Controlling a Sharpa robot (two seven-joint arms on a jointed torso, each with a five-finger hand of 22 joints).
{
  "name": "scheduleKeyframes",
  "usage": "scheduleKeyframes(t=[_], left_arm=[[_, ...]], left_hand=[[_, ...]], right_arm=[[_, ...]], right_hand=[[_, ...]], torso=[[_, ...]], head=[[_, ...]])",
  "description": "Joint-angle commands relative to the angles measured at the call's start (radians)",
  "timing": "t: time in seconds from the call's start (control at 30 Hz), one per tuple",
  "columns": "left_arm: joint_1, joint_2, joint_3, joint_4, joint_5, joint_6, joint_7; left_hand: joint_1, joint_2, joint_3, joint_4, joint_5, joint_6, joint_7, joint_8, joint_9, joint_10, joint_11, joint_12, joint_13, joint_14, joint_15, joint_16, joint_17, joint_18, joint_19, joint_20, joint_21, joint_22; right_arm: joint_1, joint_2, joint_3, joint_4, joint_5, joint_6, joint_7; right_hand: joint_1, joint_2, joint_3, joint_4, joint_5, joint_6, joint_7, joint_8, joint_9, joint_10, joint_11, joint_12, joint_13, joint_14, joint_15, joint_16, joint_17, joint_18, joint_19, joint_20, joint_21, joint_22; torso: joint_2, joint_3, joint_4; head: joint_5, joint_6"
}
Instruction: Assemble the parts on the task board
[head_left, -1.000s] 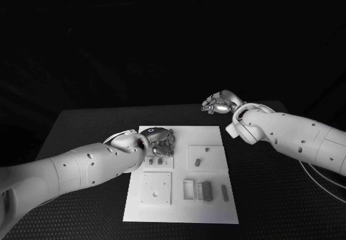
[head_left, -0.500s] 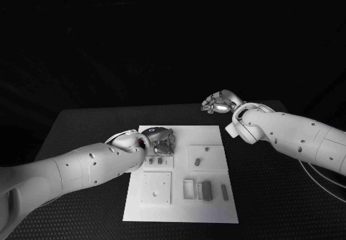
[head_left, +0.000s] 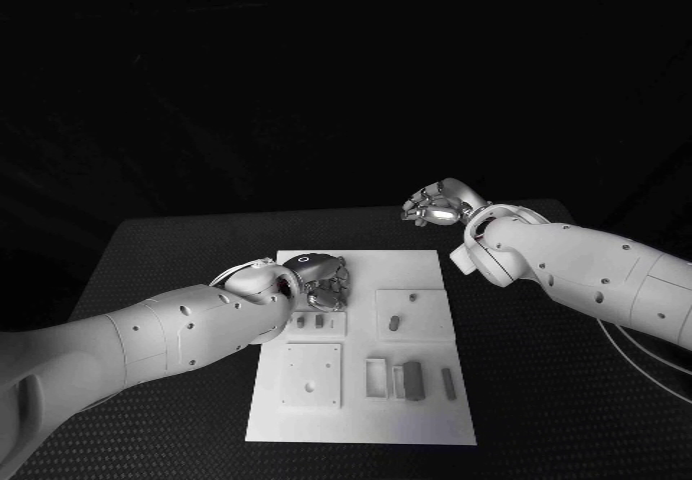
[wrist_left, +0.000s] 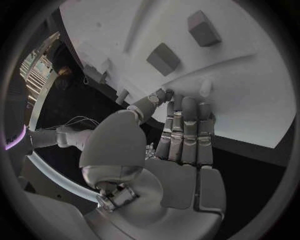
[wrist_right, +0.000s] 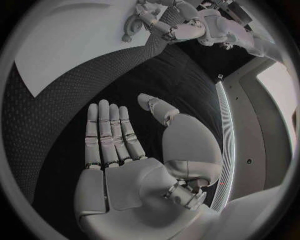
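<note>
The white task board lies mid-table. My left hand hovers over its far left part, fingers partly curled and side by side, holding nothing; its fingertips point at the board near a small peg. Two grey parts stand in a raised block just past the fingers. Another part sits in a slot plate, and several grey bars lie at the near right. My right hand hangs beyond the board's far right corner, palm flat and empty.
A square white plate with small holes occupies the board's near left. Black table surface surrounds the board on all sides. In the right wrist view the board's corner and my left hand appear across the table.
</note>
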Motion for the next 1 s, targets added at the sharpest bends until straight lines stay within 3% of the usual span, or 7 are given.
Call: scheduleKeyframes(t=[0.03,0.17,0.4,0.5,1.0], left_arm=[[-0.013,0.009,-0.018,-0.002,-0.026,0.044,0.001],[-0.015,0.014,-0.025,-0.004,-0.057,0.043,0.000],[-0.016,0.012,-0.025,-0.003,-0.054,0.051,0.002],[-0.016,0.013,-0.025,0.000,-0.053,0.055,0.004],[-0.017,0.016,-0.026,0.003,-0.075,0.056,0.006]], left_hand=[[0.005,0.000,0.002,-0.010,0.003,0.005,-0.001,-0.004,-0.001,0.001,0.003,-0.009,-0.001,0.006,-0.001,0.007,0.002,0.008,0.006,-0.030,0.003,0.021],[0.009,-0.002,0.003,-0.014,0.003,0.007,0.000,-0.004,-0.002,0.002,0.003,-0.012,-0.001,0.007,-0.001,0.011,0.004,0.008,0.007,-0.031,0.004,0.021],[0.016,0.005,0.009,-0.016,0.006,0.013,0.000,-0.002,-0.003,0.007,0.002,-0.015,0.000,0.010,-0.002,0.017,0.008,0.009,0.011,-0.032,0.005,0.021],[0.026,0.017,0.020,-0.021,0.039,0.026,-0.004,0.002,-0.003,0.021,-0.003,-0.015,0.004,0.015,-0.007,0.027,0.012,0.009,0.018,-0.034,0.008,0.021],[0.056,0.047,0.038,-0.048,0.081,0.085,-0.025,0.023,0.001,0.083,-0.027,-0.013,0.018,0.048,-0.031,0.069,0.029,0.007,0.042,-0.053,0.024,0.021]], right_arm=[[0.000,0.000,0.000,0.002,-0.004,0.011,0.009],[0.000,0.001,0.000,0.001,-0.004,0.011,0.010],[0.000,0.000,0.000,0.001,-0.004,0.011,0.009],[0.000,0.001,0.000,0.002,-0.004,0.012,0.009],[0.000,0.001,0.000,0.003,-0.003,0.012,0.010]], right_hand=[[-0.002,0.003,0.007,0.001,0.005,-0.009,0.000,-0.003,-0.001,-0.003,0.001,-0.007,-0.002,-0.004,0.000,-0.006,-0.001,0.004,-0.006,0.001,-0.007,0.000],[-0.003,0.003,0.006,0.001,0.005,-0.009,0.000,-0.003,-0.001,-0.003,0.001,-0.007,-0.002,-0.004,0.000,-0.006,-0.002,0.005,-0.005,0.001,-0.007,0.000],[-0.003,0.003,0.006,0.001,0.005,-0.009,0.000,-0.003,-0.001,-0.002,0.001,-0.007,-0.003,-0.004,0.000,-0.006,-0.002,0.005,-0.005,0.001,-0.008,0.000],[-0.003,0.003,0.006,0.001,0.005,-0.009,0.000,-0.003,-0.002,-0.002,0.001,-0.007,-0.003,-0.004,0.000,-0.006,-0.002,0.005,-0.005,0.001,-0.008,0.001],[-0.004,0.003,0.006,0.002,0.005,-0.009,0.000,-0.003,-0.002,-0.002,0.001,-0.007,-0.004,-0.003,0.000,-0.007,-0.002,0.005,-0.004,0.002,-0.009,0.001]], torso=[[0.000,-0.0006,0.0001],[0.000,-0.0007,-0.0006],[0.000,-0.0004,-0.0006],[0.000,-0.0004,-0.0003],[-0.001,-0.0001,0.0004]], head=[[-0.001,-0.002],[-0.002,-0.002],[-0.004,-0.004],[-0.004,-0.005],[-0.006,-0.010]])
